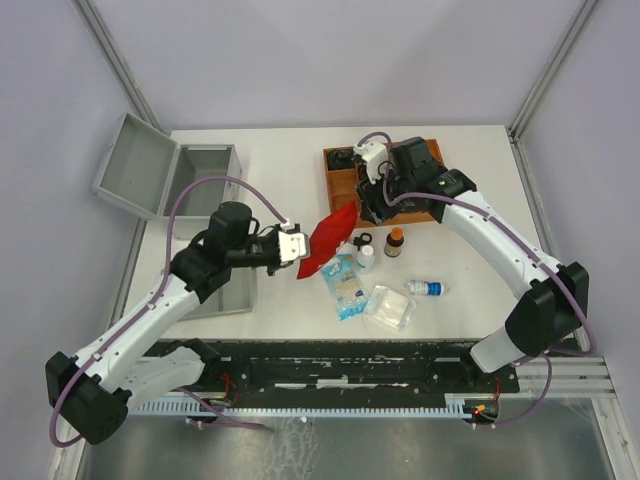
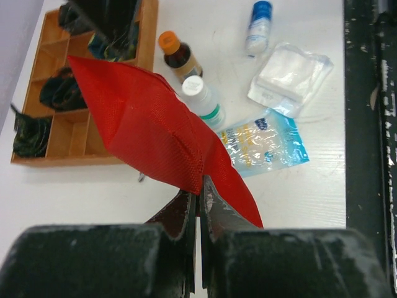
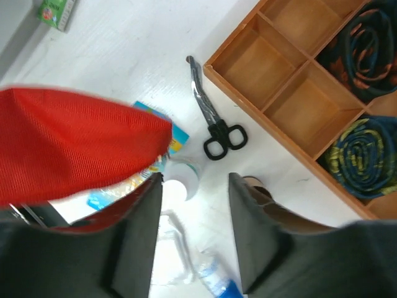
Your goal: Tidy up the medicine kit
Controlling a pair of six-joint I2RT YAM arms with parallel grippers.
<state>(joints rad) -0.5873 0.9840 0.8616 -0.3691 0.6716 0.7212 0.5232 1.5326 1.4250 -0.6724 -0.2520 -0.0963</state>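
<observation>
The medicine kit (image 1: 208, 163) is a silver-grey metal case at the table's far left, its lid (image 1: 135, 165) swung open to the left. My left arm covers much of the case. My left gripper (image 1: 297, 244) is shut on one edge of a red pouch (image 1: 331, 238) and holds it up above the table, right of the case. In the left wrist view the pouch (image 2: 149, 130) hangs from the pinched fingertips of my left gripper (image 2: 200, 186). My right gripper (image 1: 374, 202) is open and empty at the wooden tray's front edge, above the bottles; the right wrist view also shows it (image 3: 195, 180).
A brown wooden compartment tray (image 1: 340, 160) at the back holds dark rolled bandages (image 3: 363, 155). In front of it lie black scissors (image 3: 214, 124), a white bottle (image 1: 366, 256), a brown bottle (image 1: 394, 241), a blue-capped bottle (image 1: 427, 288), a blue packet (image 1: 345, 282) and a gauze packet (image 1: 389, 307).
</observation>
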